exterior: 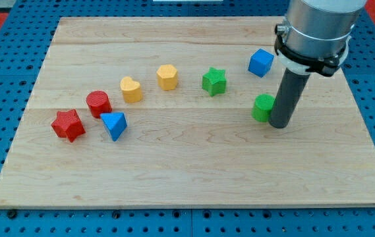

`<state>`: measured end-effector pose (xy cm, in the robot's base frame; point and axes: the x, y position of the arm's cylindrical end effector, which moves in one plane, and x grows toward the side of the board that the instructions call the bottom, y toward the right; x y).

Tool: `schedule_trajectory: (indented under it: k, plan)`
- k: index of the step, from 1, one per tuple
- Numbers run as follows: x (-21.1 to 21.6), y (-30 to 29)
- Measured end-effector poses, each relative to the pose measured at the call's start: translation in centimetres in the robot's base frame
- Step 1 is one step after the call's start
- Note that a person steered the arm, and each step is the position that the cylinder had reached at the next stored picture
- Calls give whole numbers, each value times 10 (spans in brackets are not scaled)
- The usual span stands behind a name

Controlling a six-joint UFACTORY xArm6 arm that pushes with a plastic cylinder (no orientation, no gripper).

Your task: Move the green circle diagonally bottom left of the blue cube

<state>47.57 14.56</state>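
The green circle (262, 107) lies on the wooden board right of centre, partly hidden by my rod. My tip (280, 124) rests on the board touching the circle's right side. The blue cube (260, 62) sits above the circle, toward the view's top, a short gap away. The circle is almost straight below the cube.
A green star (214, 81) lies left of the blue cube. Further left are a yellow hexagon (167, 76), a yellow heart (131, 89), a red circle (99, 103), a blue triangle (114, 125) and a red star (67, 124). The board's right edge (365, 125) is near my rod.
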Motion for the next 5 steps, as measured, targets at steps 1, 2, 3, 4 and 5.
schedule_trajectory:
  k: [1,2,3,4,5]
  plan:
    - [0,10]
    - [-14,32]
    - [-18,21]
    - [-18,-3]
    - [-18,-37]
